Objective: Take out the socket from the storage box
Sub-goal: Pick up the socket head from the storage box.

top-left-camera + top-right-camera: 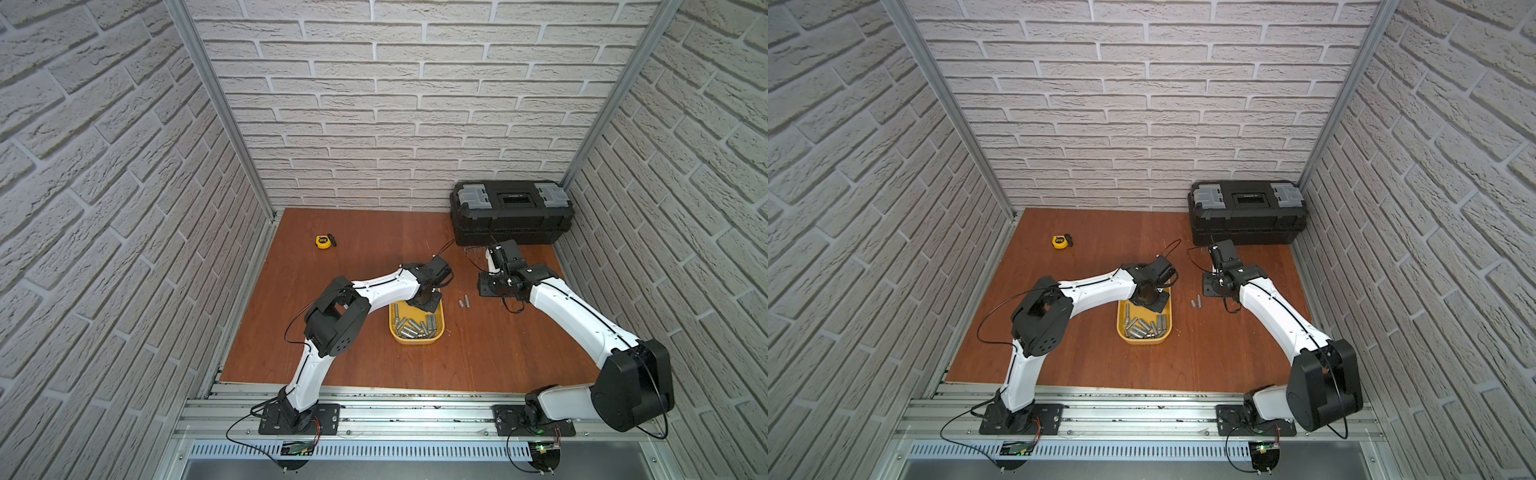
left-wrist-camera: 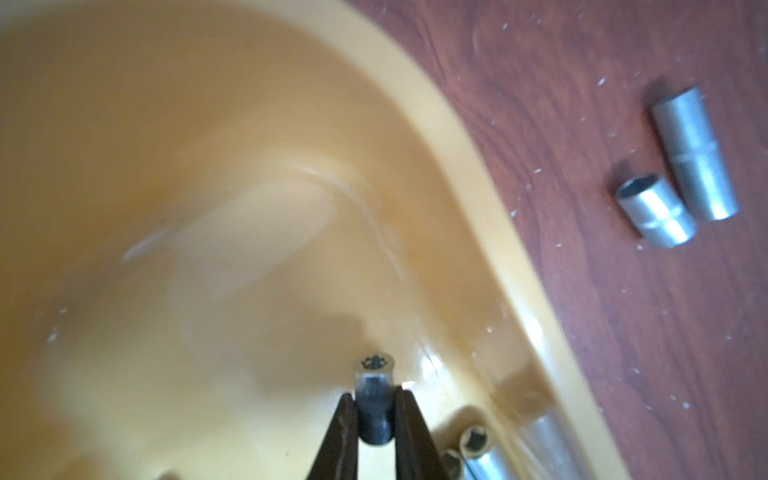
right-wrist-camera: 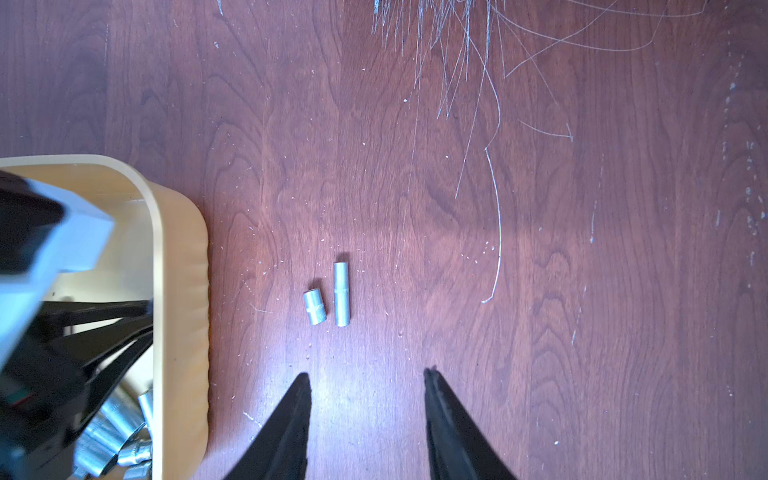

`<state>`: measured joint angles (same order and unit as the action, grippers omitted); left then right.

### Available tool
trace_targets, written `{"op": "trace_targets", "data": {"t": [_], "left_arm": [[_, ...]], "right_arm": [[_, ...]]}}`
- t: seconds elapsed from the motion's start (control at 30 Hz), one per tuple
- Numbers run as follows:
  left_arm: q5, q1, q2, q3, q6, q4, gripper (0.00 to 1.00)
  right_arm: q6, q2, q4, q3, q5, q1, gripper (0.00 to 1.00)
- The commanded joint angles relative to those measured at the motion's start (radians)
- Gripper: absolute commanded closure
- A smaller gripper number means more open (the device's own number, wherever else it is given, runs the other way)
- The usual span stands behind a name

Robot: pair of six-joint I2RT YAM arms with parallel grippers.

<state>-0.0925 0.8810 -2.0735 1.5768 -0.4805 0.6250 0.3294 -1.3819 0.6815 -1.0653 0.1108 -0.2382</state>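
The yellow storage box (image 1: 417, 341) sits mid-table, with several silver sockets (image 1: 415, 328) heaped at its near end. My left gripper (image 2: 374, 395) reaches down into the box's far end (image 1: 1165, 300). It is shut on a small socket (image 2: 374, 370), which stands out between the fingers with its star-shaped opening facing outward, over the box's bare floor (image 2: 249, 249). My right gripper (image 3: 368, 374) hangs open and empty over the wood table. It is just right of the box wall (image 3: 183, 270) and near two sockets (image 3: 314, 306) (image 3: 341, 294) lying loose on the table.
A black toolbox (image 1: 511, 212) with grey latches stands at the back right corner, just behind the right arm. A yellow tape measure (image 1: 324, 241) lies at the back left. The two loose sockets (image 1: 464, 302) lie between the box and the right arm.
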Motion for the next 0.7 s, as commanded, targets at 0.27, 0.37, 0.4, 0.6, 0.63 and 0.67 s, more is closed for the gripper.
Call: {"op": "trace_targets", "data": {"t": [0.27,0.37,0.4,0.6,0.63,0.67], "left_arm": [[-0.065,-0.161,0.304,-0.185,0.017,-0.034,0.91],[-0.077,-0.234,0.363,-0.27,0.007,-0.027,0.9],[-0.079,-0.258,0.383,-0.298,0.004,-0.028,0.9],[-0.074,-0.357,0.423,-0.412,0.002,-0.054,0.9],[-0.069,-0.367,0.417,-0.418,0.004,-0.056,0.9],[-0.061,-0.373,0.409,-0.423,0.003,-0.056,0.9]], "right_arm": [[0.006,0.007,-0.033,0.02,-0.022,0.005,0.54],[0.01,0.0,-0.037,0.022,-0.031,0.006,0.54],[0.01,-0.004,-0.039,0.022,-0.032,0.006,0.54],[0.01,-0.017,-0.043,0.019,-0.04,0.007,0.54],[0.01,-0.02,-0.043,0.018,-0.04,0.007,0.54],[0.01,-0.021,-0.043,0.019,-0.04,0.007,0.54]]}}
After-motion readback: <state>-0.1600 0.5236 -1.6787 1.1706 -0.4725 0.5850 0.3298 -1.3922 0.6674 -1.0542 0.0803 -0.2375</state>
